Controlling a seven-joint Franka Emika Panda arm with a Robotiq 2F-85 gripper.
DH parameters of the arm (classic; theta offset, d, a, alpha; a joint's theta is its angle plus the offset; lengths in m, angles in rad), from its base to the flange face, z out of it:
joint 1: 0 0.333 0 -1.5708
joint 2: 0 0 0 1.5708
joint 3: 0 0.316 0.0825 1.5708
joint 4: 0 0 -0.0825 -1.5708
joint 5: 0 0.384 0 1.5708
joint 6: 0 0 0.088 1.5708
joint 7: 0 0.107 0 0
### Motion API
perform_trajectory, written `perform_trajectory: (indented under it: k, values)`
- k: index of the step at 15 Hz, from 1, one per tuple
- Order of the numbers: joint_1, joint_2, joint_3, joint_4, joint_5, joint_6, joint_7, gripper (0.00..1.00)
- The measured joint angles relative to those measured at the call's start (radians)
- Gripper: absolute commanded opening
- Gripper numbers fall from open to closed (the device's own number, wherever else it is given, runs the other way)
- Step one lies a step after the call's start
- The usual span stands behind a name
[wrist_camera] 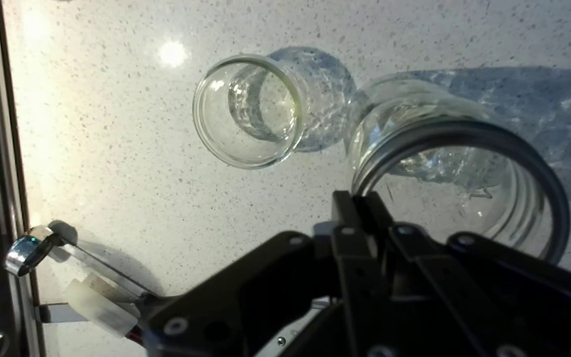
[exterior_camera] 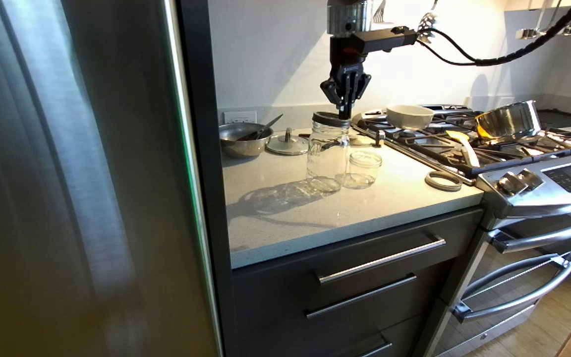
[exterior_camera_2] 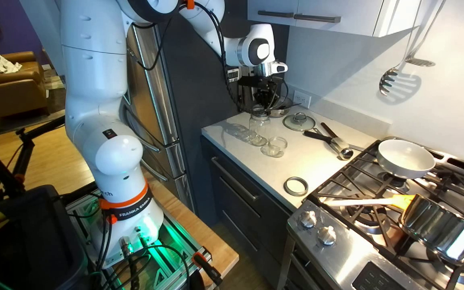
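While the black hand (wrist_camera: pixel 358 198) is clamped, fingers nearly together, on the edge of a dark ring (wrist_camera: pixel 464 131), that ring sits at the mouth of a tall clear glass jar (exterior_camera: pixel 327 158), upright on the pale counter (exterior_camera: pixel 399 183). Just beside it: one short open glass jar (wrist_camera: pixel 248 111); near the stove (exterior_camera_2: pixel 353 257), one grey ring (exterior_camera: pixel 444 188) lying flat; toward the wall (exterior_camera_2: pixel 336 60), one metal bowl (exterior_camera: pixel 248 148) holding a dark utensil (exterior_camera: pixel 269 126), one glass lid (exterior_camera_2: pixel 296 125), and a cluster of utensils (exterior_camera_2: pixel 328 139). On the stove: one white vessel (exterior_camera_2: pixel 405 161), one shiny pot (exterior_camera_2: pixel 441 229), tilted, and one pale-handled spatula (exterior_camera_2: pixel 361 202) with a yellow head.
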Motion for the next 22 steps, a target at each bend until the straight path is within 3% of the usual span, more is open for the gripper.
perform_trajectory:
  k: [4, 10, 12, 13, 15, 16, 19, 21, 22]
  values:
    - [0.003, 0.0, 0.001, 0.002, -0.003, 0.0, -0.005, 0.2]
    - [0.013, 0.0, 0.002, 0.002, -0.007, -0.005, -0.008, 0.18]
    - [0.014, 0.0, 0.002, 0.002, -0.008, -0.007, -0.008, 0.21]
    - [0.015, 0.0, 0.002, 0.003, -0.008, -0.007, -0.009, 0.3]
    - [0.018, -0.001, 0.002, 0.003, -0.008, -0.009, -0.01, 0.36]
    - [0.02, -0.003, 0.003, 0.003, -0.008, -0.011, -0.012, 0.46]
    - [0.026, -0.004, 0.004, 0.003, -0.008, -0.014, -0.018, 0.6]
    - [0.03, -0.005, 0.005, 0.003, -0.009, -0.016, -0.021, 0.59]
    - [0.031, -0.005, 0.005, 0.003, -0.009, -0.017, -0.022, 0.64]
